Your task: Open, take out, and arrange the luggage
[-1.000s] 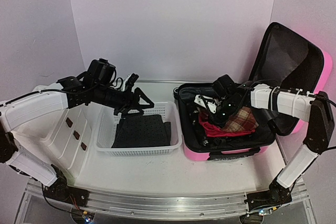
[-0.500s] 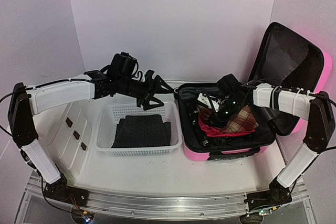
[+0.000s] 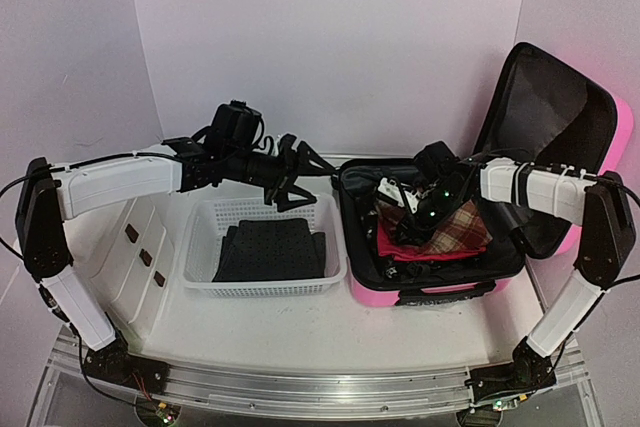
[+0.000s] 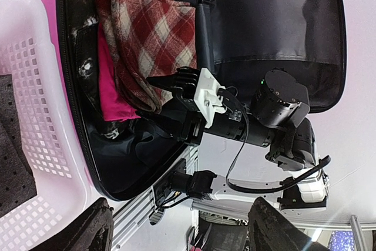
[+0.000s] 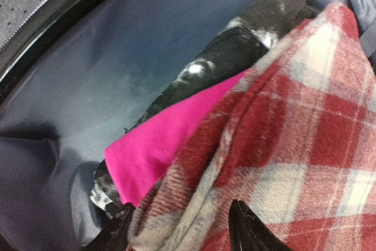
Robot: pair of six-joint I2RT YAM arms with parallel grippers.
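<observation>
Your luggage (image 3: pixel 430 295) lies open just right of the basket (image 3: pixel 338 239). Its glossy pink shell is down and its black fabric lid leans back, so the contents are easy to reach. Inside it, the right gripper (image 5: pixel 179 216) is spread across a fold of soft plaid cloth (image 5: pixel 282 116) and is not pinching it. The left gripper (image 3: pixel 300 177) is spread and empty over the basket's far right corner, probably ready to help.

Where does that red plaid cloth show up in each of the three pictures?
Top external: the red plaid cloth lies inside the open pink suitcase, right of centre.
Left wrist: the cloth is at upper left, inside the suitcase.
Right wrist: the cloth fills the right half, close up.
Shared landmark: the bright pink garment next to it shows in all three views.
</observation>
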